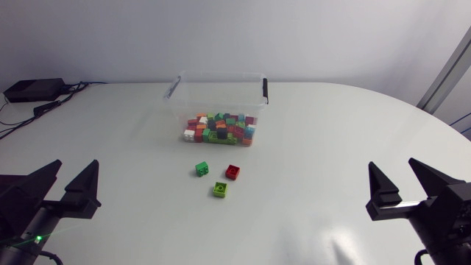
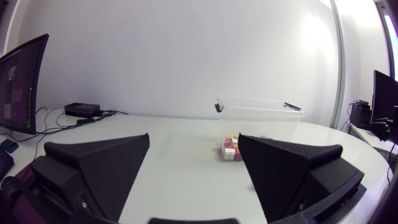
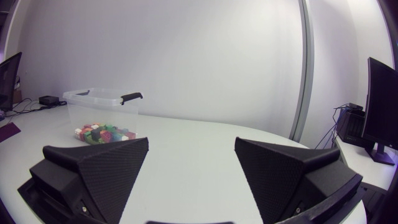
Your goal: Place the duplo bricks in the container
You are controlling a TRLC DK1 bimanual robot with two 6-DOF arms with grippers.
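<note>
Bricks (image 1: 233, 172) outside container (image 1: 221, 94), head view only

My left arm (image 1: 22, 215) sits at eight o'clock in the head view. My left gripper (image 1: 76, 165) points toward twelve, its two wedge fingers spread wide apart. My right arm (image 1: 450, 213) sits at four o'clock. My right gripper (image 1: 392, 164) also aims at twelve, fingers equally parted.

Tool (image 3: 191, 148) spread wide, clear container (image 3: 93, 107) holding bricks (image 3: 104, 132) ahead
</note>
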